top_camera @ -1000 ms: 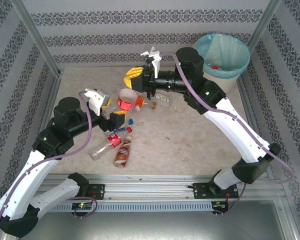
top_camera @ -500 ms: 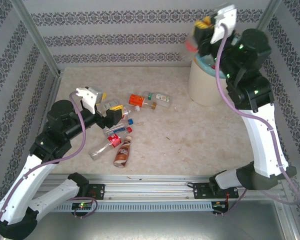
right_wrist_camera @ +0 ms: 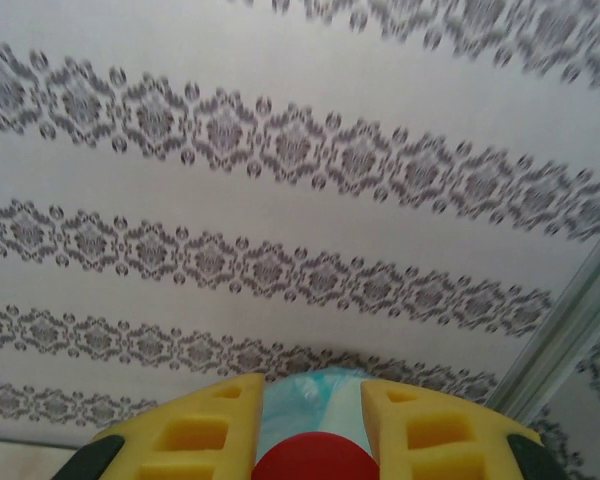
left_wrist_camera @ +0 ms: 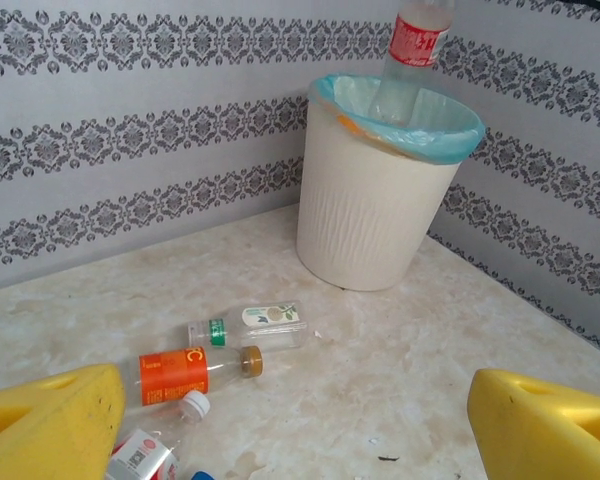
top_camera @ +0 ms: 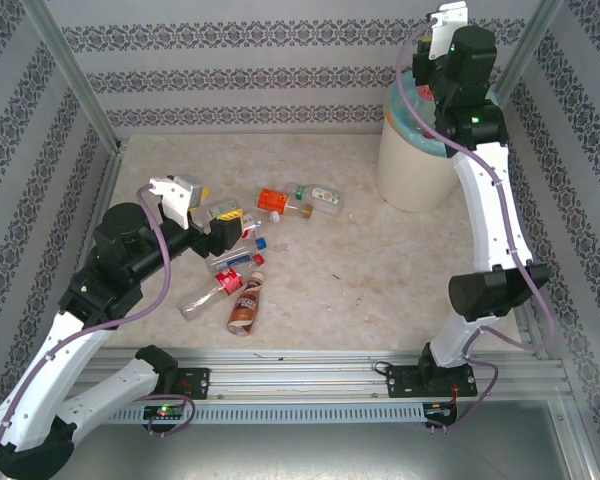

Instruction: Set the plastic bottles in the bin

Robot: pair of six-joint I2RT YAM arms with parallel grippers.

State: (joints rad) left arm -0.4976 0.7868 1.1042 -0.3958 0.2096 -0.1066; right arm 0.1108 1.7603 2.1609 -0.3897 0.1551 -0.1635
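Observation:
The cream bin (top_camera: pixel 412 172) with its teal liner stands at the back right, also seen in the left wrist view as the bin (left_wrist_camera: pixel 372 210). My right gripper (top_camera: pixel 427 62) is raised over it, shut on a clear bottle with a red label (left_wrist_camera: pixel 408 50) that hangs with its lower end inside the rim. Between the yellow fingers (right_wrist_camera: pixel 205 425) a red part of that bottle (right_wrist_camera: pixel 310 462) shows. My left gripper (top_camera: pixel 228 232) (left_wrist_camera: pixel 295 405) is open and high over the table, nothing between its fingers. Several bottles lie ahead: an orange-labelled one (left_wrist_camera: pixel 180 372), a green-labelled clear one (left_wrist_camera: pixel 250 325).
More bottles lie near the left gripper: a brown one (top_camera: pixel 246 304), a clear one with a red label (top_camera: pixel 212 290), an orange-labelled one (top_camera: pixel 272 200). Patterned walls and metal posts (top_camera: pixel 75 80) fence the table. Bare tabletop (top_camera: pixel 380 270) stretches between the bottles and the bin.
The right arm swung from the table's middle up and right to above the bin, carrying the red-labelled bottle. The left arm drew back slightly and has since stayed put.

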